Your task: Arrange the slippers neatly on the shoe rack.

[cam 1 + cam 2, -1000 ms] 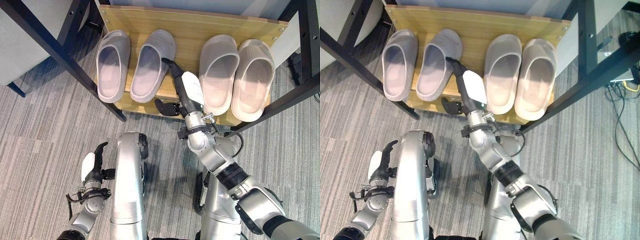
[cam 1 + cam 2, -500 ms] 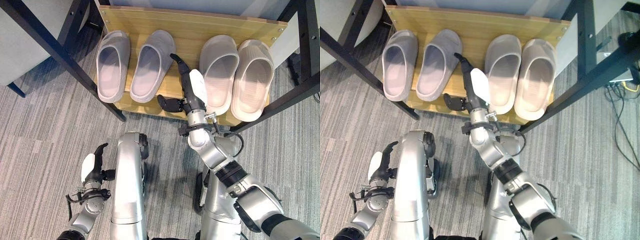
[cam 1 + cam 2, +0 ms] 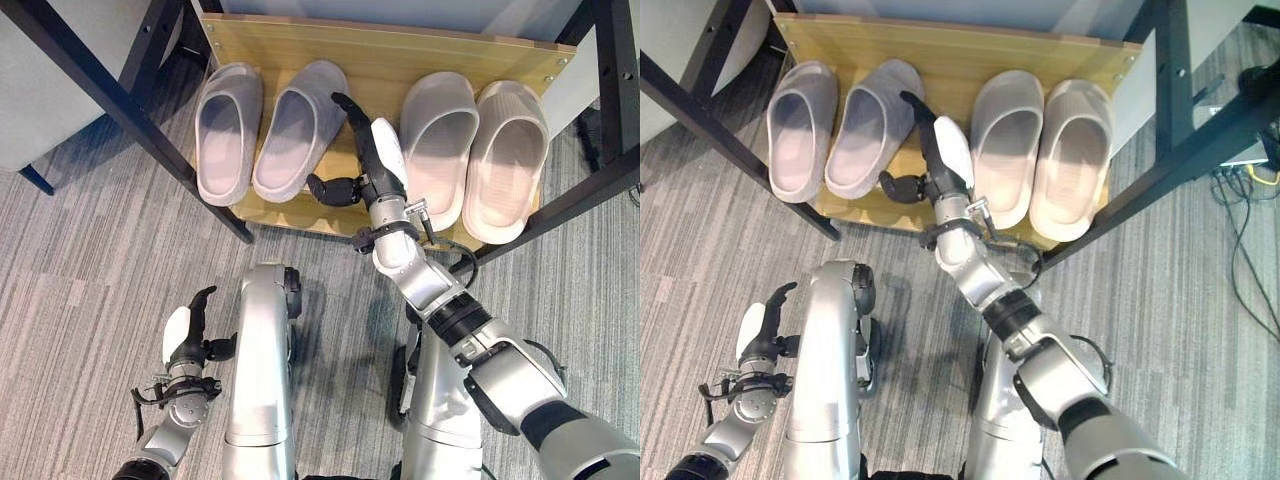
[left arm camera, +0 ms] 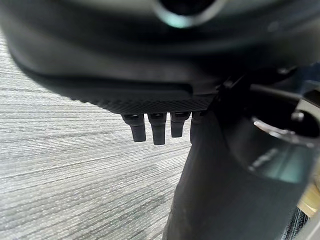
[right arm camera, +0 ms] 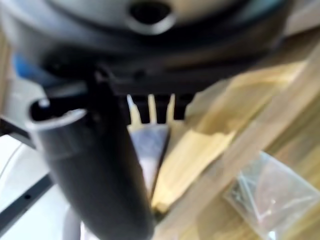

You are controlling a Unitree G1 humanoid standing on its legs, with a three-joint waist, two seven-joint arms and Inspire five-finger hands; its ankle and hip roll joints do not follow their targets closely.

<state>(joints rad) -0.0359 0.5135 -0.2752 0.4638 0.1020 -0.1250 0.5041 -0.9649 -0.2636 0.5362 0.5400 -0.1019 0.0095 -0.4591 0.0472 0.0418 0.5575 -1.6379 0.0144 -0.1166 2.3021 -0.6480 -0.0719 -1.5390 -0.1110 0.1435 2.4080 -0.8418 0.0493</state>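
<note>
4 slippers (image 3: 300, 130) racked, right hand (image 3: 365, 160) shifted forward

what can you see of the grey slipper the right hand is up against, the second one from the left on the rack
The second grey slipper is a closed-toe slide of matte, foam-like material, its open heel end toward the robot. It lies sole-down on the wooden shelf, tilted so its toe leans toward the beige pair and its heel toward its grey mate, which it seems to touch. The right hand, fingers extended, rests along its outer edge.

Right hand (image 3: 368, 165) extended, fingers straight; left hand (image 3: 186, 340) low, relaxed.
</note>
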